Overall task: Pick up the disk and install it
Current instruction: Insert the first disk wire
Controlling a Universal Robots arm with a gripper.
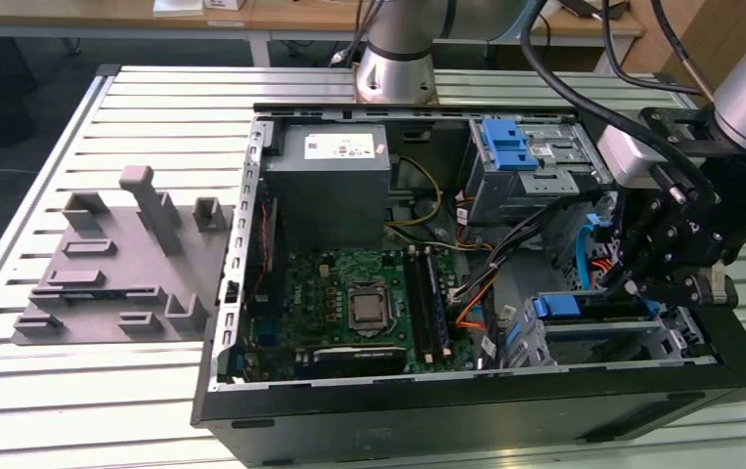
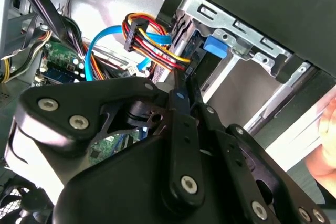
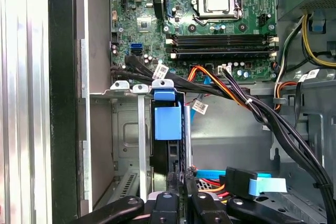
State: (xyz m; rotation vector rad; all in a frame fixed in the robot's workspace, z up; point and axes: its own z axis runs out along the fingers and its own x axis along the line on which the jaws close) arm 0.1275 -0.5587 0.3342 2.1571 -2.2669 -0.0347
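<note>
The disk (image 1: 582, 305) sits on edge in the metal drive cage (image 1: 680, 342) at the case corner nearest the exterior view's right. Its blue end tab (image 3: 168, 121) faces the motherboard; that blue end tab (image 2: 214, 45) also peeks from the cage rails in the second wrist view. My black gripper (image 1: 631, 288) hangs over the disk's other end. In both wrist views the gripper (image 3: 180, 179) (image 2: 182, 85) has its fingers drawn close together, tips at the disk's upper edge. I see nothing clamped between them.
The open computer case (image 1: 386, 415) lies on a slatted table. Inside are the motherboard (image 1: 360, 303), a grey power-supply box (image 1: 333, 171), a second cage with a blue latch (image 1: 516, 147) and loose cable bundles (image 3: 231, 85). A grey fixture (image 1: 125, 254) stands beside the case.
</note>
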